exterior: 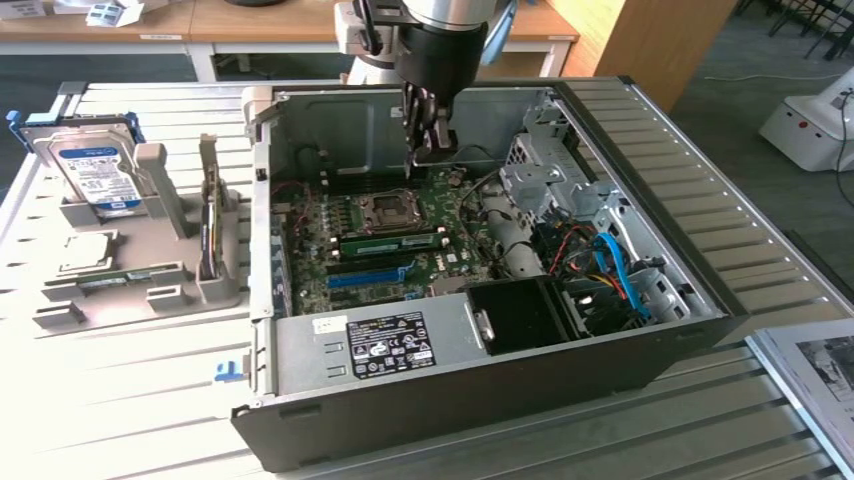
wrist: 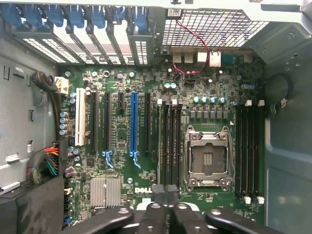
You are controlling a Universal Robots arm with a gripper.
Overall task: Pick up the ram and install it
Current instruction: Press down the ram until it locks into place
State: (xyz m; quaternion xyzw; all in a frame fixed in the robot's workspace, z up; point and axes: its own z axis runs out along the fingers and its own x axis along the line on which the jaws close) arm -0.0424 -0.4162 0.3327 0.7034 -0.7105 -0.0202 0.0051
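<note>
Gripper fingers sit closest to the wrist camera: two dark tips close together, nothing clamped between them. They hang over the motherboard, above the end of the memory slots that run alongside the empty processor socket.

Exterior view: the gripper reaches down into the open computer case, raised above the board. The ram is still in the grey holder beside the case; another stick sits in a slot just beside the processor socket, between the socket and the blue slot. The gripper is over one end of the stick, apart from it, not touching.

Exterior view adds the ram's green face, the power supply and, well away from the socket toward the exterior view's left, a grey holder with a hard drive standing in it.

Wrist view adds the board from straight above: blue slot, heat sink, red wires near the grille.
</note>
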